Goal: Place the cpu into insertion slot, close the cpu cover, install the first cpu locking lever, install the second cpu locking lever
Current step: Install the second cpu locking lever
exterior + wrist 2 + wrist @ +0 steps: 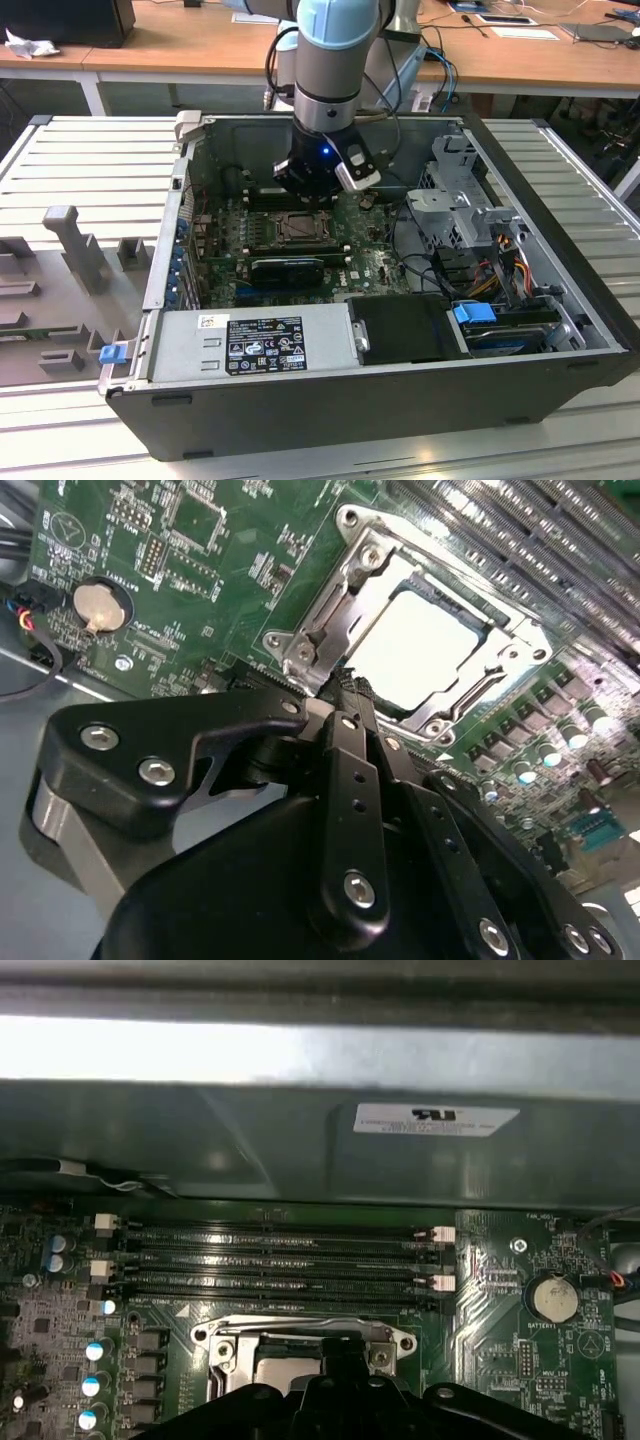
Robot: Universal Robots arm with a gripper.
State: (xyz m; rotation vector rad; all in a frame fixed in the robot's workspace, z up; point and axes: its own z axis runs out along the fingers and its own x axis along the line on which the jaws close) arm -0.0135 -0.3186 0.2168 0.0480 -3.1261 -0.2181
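Observation:
The cpu is a pale square chip lying flat in the insertion slot at the middle of the green motherboard. The grey-metal cpu cover lies down around the chip's edges, leaving its centre bare. In the first wrist view the slot and the chip sit just below the memory slots, and a thin metal lever runs along the slot's edge. My gripper hangs just above one edge of the slot, shut with nothing seen between its black fingers. The exterior view shows the gripper right over the socket.
The open computer case surrounds the board: a power supply at the front, a drive cage and cables on the exterior view's right. Long memory slots, a coin battery and a long black card lie close to the socket.

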